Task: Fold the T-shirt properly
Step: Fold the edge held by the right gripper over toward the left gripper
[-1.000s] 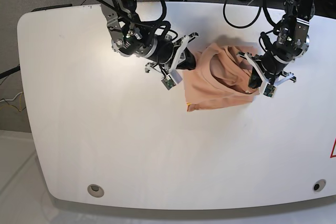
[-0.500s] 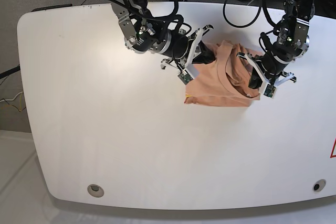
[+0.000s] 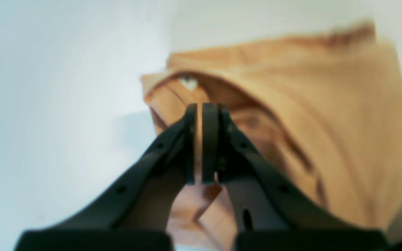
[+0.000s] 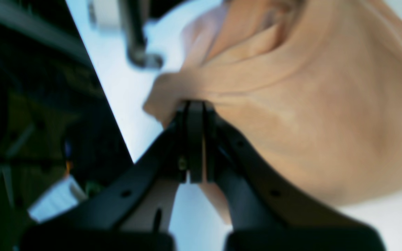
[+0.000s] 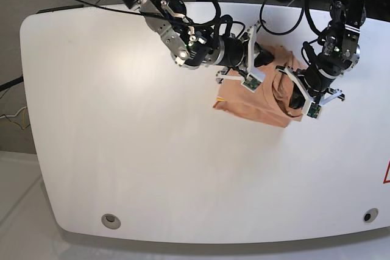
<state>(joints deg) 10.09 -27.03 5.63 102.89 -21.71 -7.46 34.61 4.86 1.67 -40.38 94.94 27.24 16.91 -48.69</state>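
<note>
Left gripper (image 3: 199, 146): your jaws are pressed together with a thin strip of peach fabric between the pads, so you are clamped on the T-shirt (image 3: 319, 115). The cloth spreads beyond and to the right of the tips; a small white tag (image 3: 188, 83) shows just past them.

Right gripper (image 4: 194, 143): your jaws are closed on a bunched edge of the T-shirt, which fans out ahead and to the right of the pincer.

T-shirt position: it hangs bunched above the white table (image 5: 122, 138) between your two grippers, towards the far edge.
</note>
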